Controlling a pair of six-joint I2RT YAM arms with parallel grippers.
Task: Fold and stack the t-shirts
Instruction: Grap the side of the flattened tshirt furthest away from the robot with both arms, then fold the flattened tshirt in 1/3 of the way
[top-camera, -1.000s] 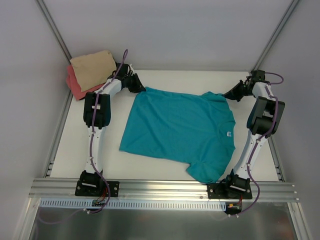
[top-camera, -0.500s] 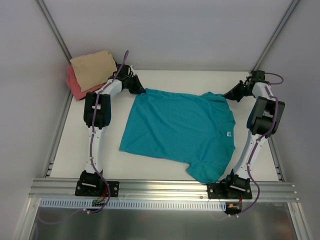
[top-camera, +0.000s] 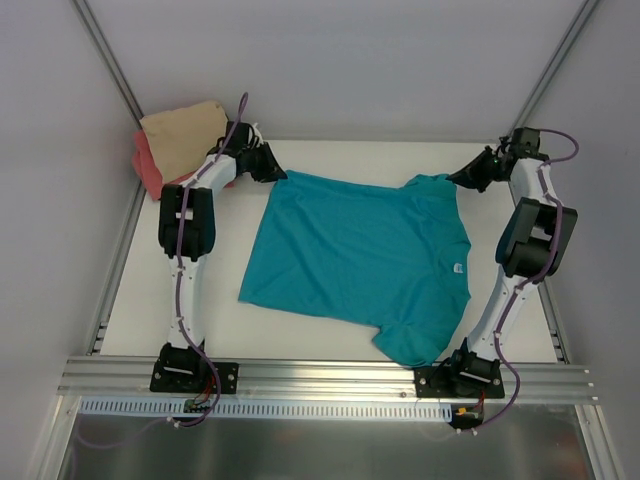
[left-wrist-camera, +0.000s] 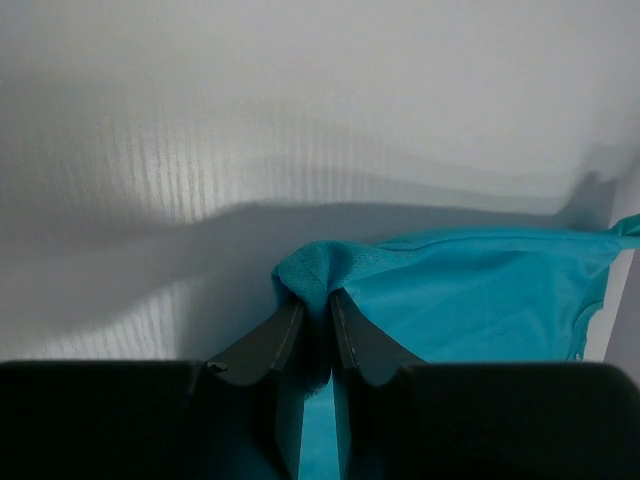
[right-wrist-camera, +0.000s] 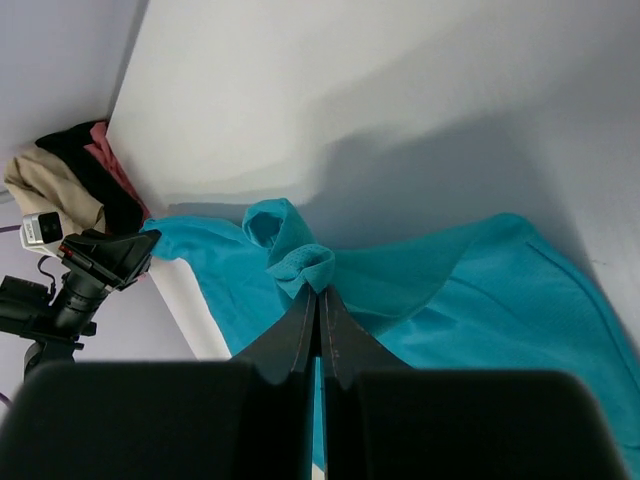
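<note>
The teal t-shirt (top-camera: 360, 255) lies spread on the white table (top-camera: 140, 310), its white neck label (top-camera: 455, 268) toward the right. My left gripper (top-camera: 283, 176) is shut on the shirt's far left corner; in the left wrist view, teal cloth (left-wrist-camera: 480, 300) bunches between the left gripper's (left-wrist-camera: 316, 300) nearly closed jaws. At the far right corner my right gripper (top-camera: 455, 180) is shut on a pinched fold of the same shirt (right-wrist-camera: 480, 300), seen in the right wrist view between the right gripper's (right-wrist-camera: 320, 292) jaws. Folded tan t-shirt (top-camera: 182, 135) rests on the coral-pink t-shirt (top-camera: 148, 172) at the back left.
White walls close the table in on the back and both sides. A metal rail (top-camera: 330, 375) with both arm bases runs along the near edge. The tan and pink stack (right-wrist-camera: 55, 185) sits just behind my left arm (right-wrist-camera: 95, 260).
Both grippers have risen a little, pulling the teal shirt's far corners up with them. The left jaws stayed shut on the cloth.
</note>
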